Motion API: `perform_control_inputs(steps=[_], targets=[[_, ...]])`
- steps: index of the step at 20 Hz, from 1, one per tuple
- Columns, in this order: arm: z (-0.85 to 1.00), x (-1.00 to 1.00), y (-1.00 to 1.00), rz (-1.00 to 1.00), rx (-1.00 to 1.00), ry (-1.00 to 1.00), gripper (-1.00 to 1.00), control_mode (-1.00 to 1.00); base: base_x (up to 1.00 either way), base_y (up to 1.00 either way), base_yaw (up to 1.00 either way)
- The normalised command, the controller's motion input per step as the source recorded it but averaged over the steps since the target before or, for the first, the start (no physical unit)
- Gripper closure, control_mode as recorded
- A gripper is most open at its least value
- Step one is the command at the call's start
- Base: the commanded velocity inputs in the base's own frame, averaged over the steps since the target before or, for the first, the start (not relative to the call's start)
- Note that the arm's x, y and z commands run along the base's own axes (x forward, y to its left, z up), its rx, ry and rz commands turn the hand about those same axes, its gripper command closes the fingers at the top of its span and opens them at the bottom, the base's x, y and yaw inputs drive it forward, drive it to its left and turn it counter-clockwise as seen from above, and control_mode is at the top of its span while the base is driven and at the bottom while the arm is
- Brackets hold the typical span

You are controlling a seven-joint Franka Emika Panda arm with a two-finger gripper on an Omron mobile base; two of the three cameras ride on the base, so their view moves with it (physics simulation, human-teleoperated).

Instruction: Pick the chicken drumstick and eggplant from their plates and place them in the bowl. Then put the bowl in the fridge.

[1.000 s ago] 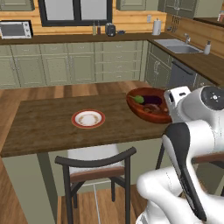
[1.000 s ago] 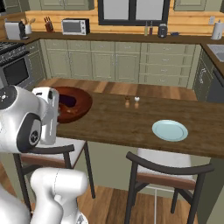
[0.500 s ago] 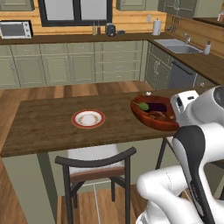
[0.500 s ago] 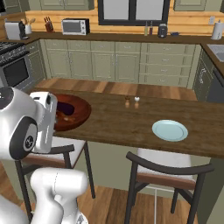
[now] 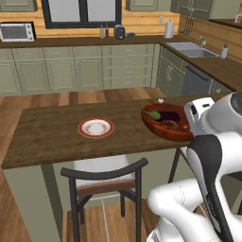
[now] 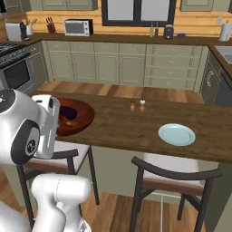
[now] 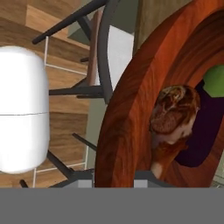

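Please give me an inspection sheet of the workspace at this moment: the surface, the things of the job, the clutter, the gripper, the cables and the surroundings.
Surface: wooden table, bare between the plates.
Job's things: bowl at the table's edge beside the arm, overhanging it; eggplant and chicken drumstick inside it. White red-rimmed plate and light blue plate both empty.
Clutter: two small shakers on the table.
Gripper: at the bowl's near rim; whether open or shut cannot be told.
Cables: nothing seen.
Surroundings: chair tucked under the table; microwave and sink on the back counters.
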Motion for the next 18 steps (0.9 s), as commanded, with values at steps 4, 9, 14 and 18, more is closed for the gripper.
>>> perform_control_inputs(steps=[4, 9, 14, 18], targets=[[0.0, 0.0, 0.0, 0.0, 0.0, 0.0, 1.0, 1.0, -0.59, 0.92, 0.01], [0.0, 0.0, 0.0, 0.0, 0.0, 0.0, 1.0, 1.0, -0.15, 1.0, 0.01], [0.0, 0.0, 0.0, 0.0, 0.0, 0.0, 1.0, 1.0, 0.02, 1.0, 0.0], [0.0, 0.0, 0.0, 0.0, 0.0, 0.0, 1.0, 1.0, 0.14, 1.0, 0.0]])
